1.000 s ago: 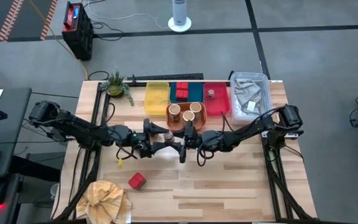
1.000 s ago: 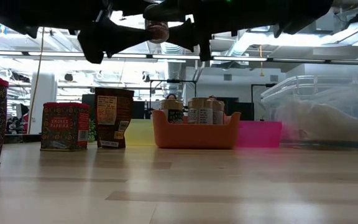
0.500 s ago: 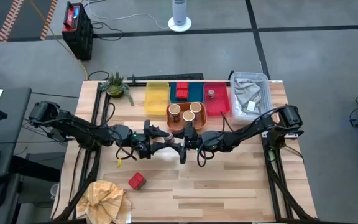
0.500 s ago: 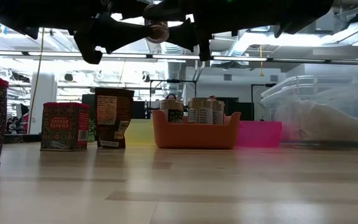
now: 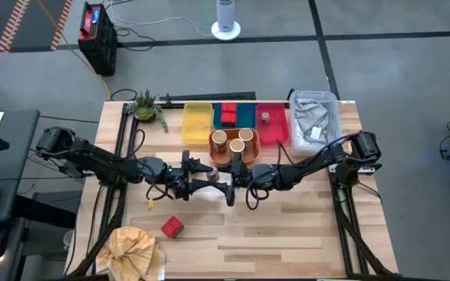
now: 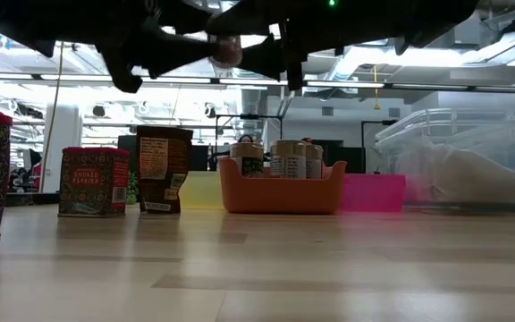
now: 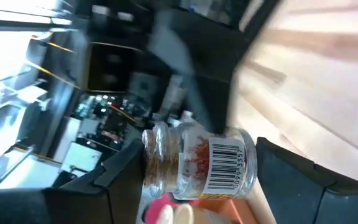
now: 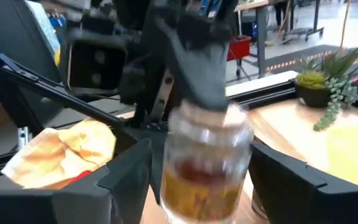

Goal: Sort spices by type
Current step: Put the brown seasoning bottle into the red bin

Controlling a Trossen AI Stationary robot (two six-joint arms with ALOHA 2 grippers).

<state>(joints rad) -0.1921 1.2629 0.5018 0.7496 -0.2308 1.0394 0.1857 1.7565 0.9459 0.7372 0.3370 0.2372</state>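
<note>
A small clear glass jar (image 7: 197,165) with reddish-brown spice and a barcode label is held up in the air over the table's middle. My left gripper (image 5: 209,178) is shut on it. My right gripper (image 5: 233,178) faces it from the right, open. Its fingers stand on either side of the jar's body (image 8: 207,168). The jar shows high up in the low view (image 6: 226,49). Three tan round jars (image 5: 233,140) stand in the orange tray (image 5: 233,156). Red tins (image 5: 227,115) sit in the blue tray. A shaker (image 5: 265,119) sits in the red tray. One red tin (image 5: 172,227) stands on the table near the front. My left gripper pinches the jar between its two fingers, one at the lid end (image 7: 154,155) and one at the base end (image 7: 250,168). The fingers press on the jar's two ends. The jar is lifted clear of the table; in the right wrist view it stands upright under a left finger (image 8: 194,68).
A yellow tray (image 5: 197,121) stands at the back beside the blue one. A clear bin with grey cloth (image 5: 315,117) is at the back right and a small plant (image 5: 147,105) at the back left. A crumpled tan cloth (image 5: 131,246) lies at the front left.
My left gripper has shifted a little with the jar, which sits slightly lower than before. Both arms stay over the table's middle.
</note>
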